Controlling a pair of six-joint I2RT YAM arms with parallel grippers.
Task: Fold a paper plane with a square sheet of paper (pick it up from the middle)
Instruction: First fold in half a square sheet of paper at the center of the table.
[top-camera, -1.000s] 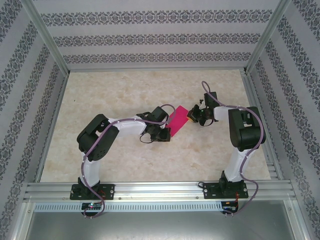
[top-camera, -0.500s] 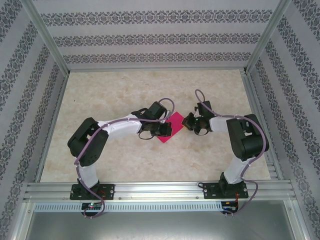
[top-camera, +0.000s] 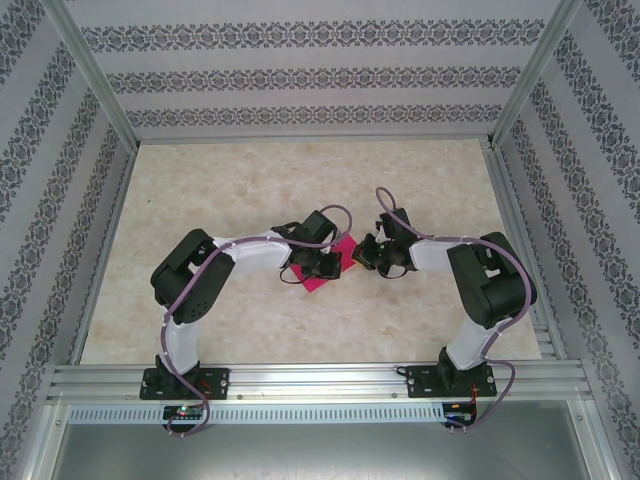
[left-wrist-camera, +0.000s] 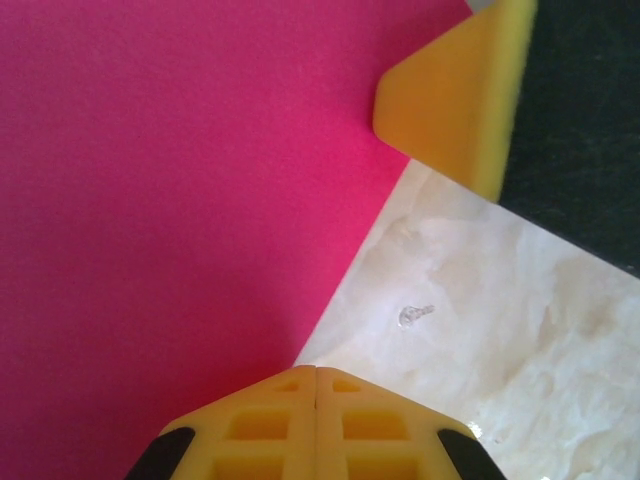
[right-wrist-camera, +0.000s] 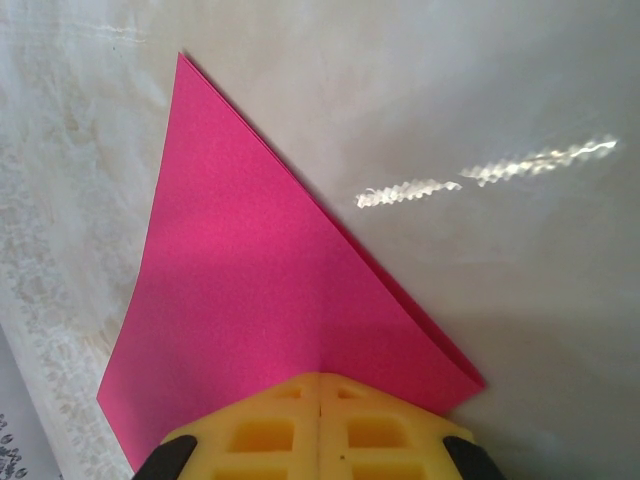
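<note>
Square sheet of paper (right-wrist-camera: 270, 300) is pinched between the right tool (right-wrist-camera: 320, 380), clenched on its near edge, and the left tool (left-wrist-camera: 316, 375), clenched on its border. Doubled layers ahead of the right tool suggest one fold made; the dart shape is judged outstanding. Pale marbled worktop (top-camera: 240, 330) lies beneath both tools; patterned walls (top-camera: 300, 70) stand beyond.

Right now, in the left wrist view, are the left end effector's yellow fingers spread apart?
No: the left end effector shows its yellow fingers touching.
</note>
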